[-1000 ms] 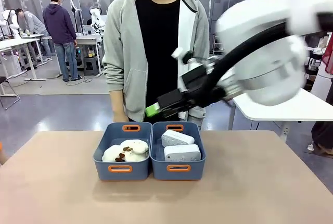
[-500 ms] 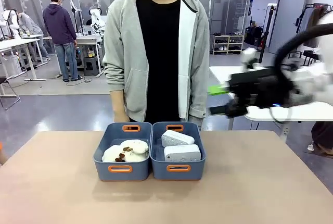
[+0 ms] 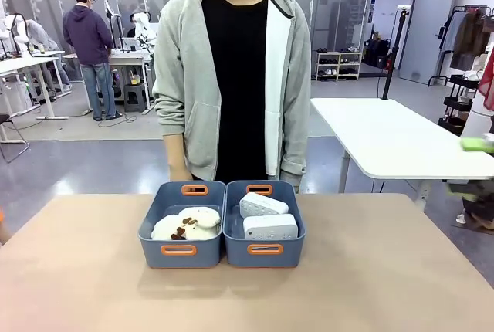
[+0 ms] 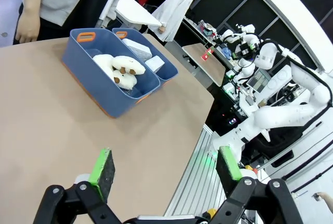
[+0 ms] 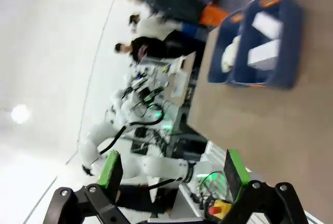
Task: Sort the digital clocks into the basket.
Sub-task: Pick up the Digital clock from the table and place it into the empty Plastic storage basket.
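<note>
Clocks (image 3: 266, 216) in basket (image 3: 265, 249) (right bin)

Two white digital clocks (image 3: 266, 216) lie side by side, tilted, inside the right slate-blue basket (image 3: 265, 251).

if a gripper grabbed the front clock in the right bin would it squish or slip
Probably rigid: the front digital clock looks like a hard, smooth plastic block, so it may slip. It leans on the other clock in the basket, so lifting it may shift that one.
</note>
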Available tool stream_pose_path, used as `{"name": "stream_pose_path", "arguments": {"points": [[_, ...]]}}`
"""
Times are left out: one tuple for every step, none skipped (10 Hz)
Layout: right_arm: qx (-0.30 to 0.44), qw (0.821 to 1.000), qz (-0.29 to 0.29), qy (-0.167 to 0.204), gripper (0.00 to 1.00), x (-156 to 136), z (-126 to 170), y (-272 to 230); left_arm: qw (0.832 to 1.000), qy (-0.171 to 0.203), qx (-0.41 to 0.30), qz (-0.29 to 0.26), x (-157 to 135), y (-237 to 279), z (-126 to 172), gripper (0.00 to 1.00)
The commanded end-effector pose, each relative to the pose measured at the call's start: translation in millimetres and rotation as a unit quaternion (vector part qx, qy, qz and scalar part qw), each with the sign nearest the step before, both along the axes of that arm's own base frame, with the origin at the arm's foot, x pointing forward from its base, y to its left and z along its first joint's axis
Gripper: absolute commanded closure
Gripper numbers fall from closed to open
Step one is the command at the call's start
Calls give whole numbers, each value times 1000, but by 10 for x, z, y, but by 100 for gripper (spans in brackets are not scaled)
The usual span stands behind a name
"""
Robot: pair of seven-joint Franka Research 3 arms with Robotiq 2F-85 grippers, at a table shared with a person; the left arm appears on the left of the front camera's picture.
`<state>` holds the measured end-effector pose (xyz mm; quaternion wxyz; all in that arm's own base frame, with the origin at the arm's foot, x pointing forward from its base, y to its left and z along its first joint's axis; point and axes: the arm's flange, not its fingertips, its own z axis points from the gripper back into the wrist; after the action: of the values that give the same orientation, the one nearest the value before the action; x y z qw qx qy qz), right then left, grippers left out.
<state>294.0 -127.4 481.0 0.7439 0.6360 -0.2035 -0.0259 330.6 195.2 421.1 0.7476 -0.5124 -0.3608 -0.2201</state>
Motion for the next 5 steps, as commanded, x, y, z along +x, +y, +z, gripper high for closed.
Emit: {"name": "stream_pose_path", "arguments": {"points": [[-35, 999, -31, -5, 0, -391, 7, -172, 1000, -2, -4, 4, 6, -8, 28, 0], [-49, 998, -41, -20, 0, -417, -3, -241, 1000, -2, -4, 4, 6, -8, 28, 0], [-72, 995, -63, -37, 0, -327, -29, -259, 1000, -2, -4, 4, 6, -8, 28, 0], [-32, 998, -45, -4, 0, -332, 28, -400, 1000, -2, -4, 4, 6, -8, 28, 0], [-32, 998, -45, -4, 0, -332, 28, -400, 1000, -2, -4, 4, 6, -8, 28, 0]]}}
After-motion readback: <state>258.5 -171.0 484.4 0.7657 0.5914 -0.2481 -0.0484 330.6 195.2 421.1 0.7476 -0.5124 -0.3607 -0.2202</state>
